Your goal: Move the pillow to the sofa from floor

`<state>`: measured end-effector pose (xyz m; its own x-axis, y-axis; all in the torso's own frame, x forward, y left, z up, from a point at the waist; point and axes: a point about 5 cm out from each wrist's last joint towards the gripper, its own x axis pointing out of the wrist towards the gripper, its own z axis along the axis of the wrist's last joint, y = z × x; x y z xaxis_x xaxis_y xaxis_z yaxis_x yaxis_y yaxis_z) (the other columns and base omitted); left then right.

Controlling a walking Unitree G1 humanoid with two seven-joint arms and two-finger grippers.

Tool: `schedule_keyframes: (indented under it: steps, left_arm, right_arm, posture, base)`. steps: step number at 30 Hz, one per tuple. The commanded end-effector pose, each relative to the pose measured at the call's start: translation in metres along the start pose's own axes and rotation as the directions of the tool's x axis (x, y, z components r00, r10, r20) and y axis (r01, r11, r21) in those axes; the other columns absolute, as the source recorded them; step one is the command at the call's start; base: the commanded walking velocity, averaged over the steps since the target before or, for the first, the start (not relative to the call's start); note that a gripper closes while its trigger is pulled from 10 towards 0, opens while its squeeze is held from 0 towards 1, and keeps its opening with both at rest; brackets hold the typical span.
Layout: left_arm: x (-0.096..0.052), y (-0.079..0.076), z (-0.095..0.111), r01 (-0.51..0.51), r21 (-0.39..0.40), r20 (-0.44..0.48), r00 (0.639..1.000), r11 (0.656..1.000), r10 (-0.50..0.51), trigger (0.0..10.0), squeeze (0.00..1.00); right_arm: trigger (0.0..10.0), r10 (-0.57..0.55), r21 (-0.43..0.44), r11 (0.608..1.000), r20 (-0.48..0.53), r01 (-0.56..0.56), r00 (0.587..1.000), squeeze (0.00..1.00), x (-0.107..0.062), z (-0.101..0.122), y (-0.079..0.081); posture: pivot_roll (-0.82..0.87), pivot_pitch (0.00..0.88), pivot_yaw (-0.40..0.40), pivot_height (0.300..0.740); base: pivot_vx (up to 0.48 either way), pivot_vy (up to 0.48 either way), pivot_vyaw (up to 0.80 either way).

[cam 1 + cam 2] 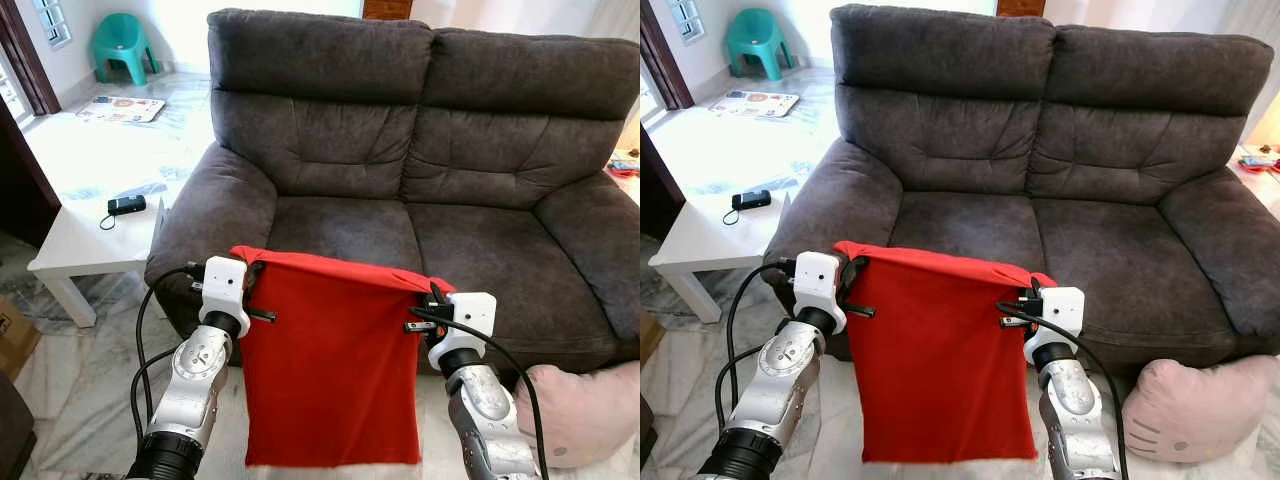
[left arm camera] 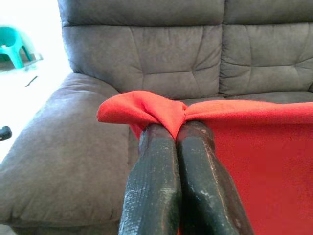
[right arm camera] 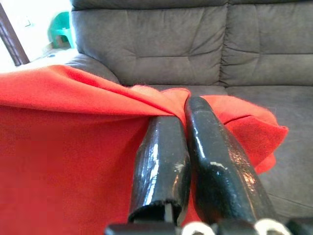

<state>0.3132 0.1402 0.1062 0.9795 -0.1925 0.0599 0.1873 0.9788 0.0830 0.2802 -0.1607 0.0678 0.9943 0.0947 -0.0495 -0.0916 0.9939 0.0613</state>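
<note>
Two grippers hold one red cloth (image 1: 330, 360) by its upper corners, just in front of the dark grey two-seat sofa (image 1: 420, 150). The left gripper (image 2: 180, 128) is clenched on the cloth's left top corner: in the left wrist view both black fingers (image 2: 154, 181) are pressed together with a fold of red fabric pinched between their tips. The right gripper (image 3: 182, 110) is clamped likewise on the right top corner, where red fabric bunches around and past the fingertips.

The cloth hangs flat and limp between the two silver arms, its top edge stretched nearly level, slightly higher on the left. The top edge lies at about the height of the sofa's seat front; the lower edge hangs down toward the marble floor (image 1: 80, 390). Whether that edge touches the floor cannot be told.

On the floor to the robot's right, beside the sofa's front corner, lies a pale pink cushion with a cartoon cat face (image 1: 1195, 405). To the left of the sofa stands a white low table (image 1: 85, 245) carrying a small black device with a cord (image 1: 126, 205). A teal plastic chair (image 1: 126, 45) stands in the far left background.
</note>
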Motion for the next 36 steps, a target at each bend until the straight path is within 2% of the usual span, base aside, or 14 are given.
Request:
schedule_keyframes:
  steps: [1, 36]
  left_arm:
    - [0.0007, 0.0193, 0.0127, -0.092, -0.008, 0.06, 0.994, 0.996, 0.093, 10.0, 0.0]
    - [-0.0012, 0.0191, 0.0108, -0.095, -0.013, 0.054, 0.994, 0.995, 0.096, 10.0, 0.0]
  right_arm:
    - [10.0, -0.078, 0.007, 0.997, 0.103, 0.078, 0.992, 0.0, 0.0026, 0.0208, -0.0168]
    - [10.0, -0.087, 0.013, 0.996, 0.107, 0.086, 0.99, 0.0, 0.0027, 0.0221, -0.0183]
  posture:
    - [0.0, 0.0, -0.07, 0.74]
    - [0.0, 0.0, -0.068, 0.74]
  base:
    - [0.0, 0.244, 0.0]
    - [0.0, 0.271, 0.0]
